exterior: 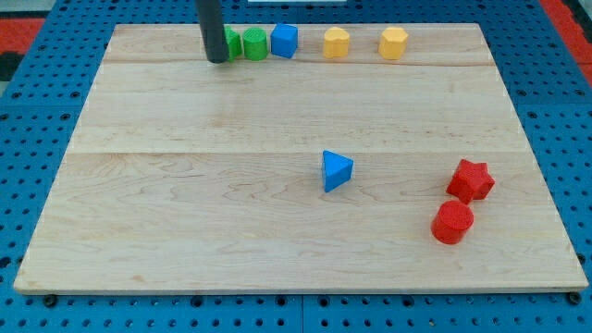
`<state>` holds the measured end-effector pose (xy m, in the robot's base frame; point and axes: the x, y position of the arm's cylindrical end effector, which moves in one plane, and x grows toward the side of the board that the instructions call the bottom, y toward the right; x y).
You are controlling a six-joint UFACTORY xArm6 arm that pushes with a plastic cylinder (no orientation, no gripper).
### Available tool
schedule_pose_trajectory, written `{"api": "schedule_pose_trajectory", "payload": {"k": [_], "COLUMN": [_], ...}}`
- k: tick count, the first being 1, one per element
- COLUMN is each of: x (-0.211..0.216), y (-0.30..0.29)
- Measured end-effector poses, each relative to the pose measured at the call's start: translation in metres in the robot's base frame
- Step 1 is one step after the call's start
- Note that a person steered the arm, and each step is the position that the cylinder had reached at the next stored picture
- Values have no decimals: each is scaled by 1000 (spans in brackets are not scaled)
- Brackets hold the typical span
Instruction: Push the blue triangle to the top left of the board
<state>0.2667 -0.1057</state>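
My tip [219, 59], a plain rod with no pincer to open or close, rests at upper left beside the partly hidden green block [232, 43], far from the blue triangle block [336, 170] at centre.

Eight blocks sat on one wooden board [277, 111]. Blue: two, a blue triangle [336, 171] and a blue cube [285, 41]. Green: two, a green block [232, 43] partly hidden and a green cylinder [255, 43]. Yellow: two, a left yellow heart [336, 43] and a right yellow hexagon [393, 43]. Red: two, a red star [471, 180] and a red cylinder [452, 223].
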Motion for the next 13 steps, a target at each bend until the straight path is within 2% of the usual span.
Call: {"api": "schedule_pose_trajectory", "payload": {"k": [3,4,5,6,7,10,12,13], "x": [154,218,250,251,247,195,131,108], "y": [7,31,94,169,196,108,102,81]}}
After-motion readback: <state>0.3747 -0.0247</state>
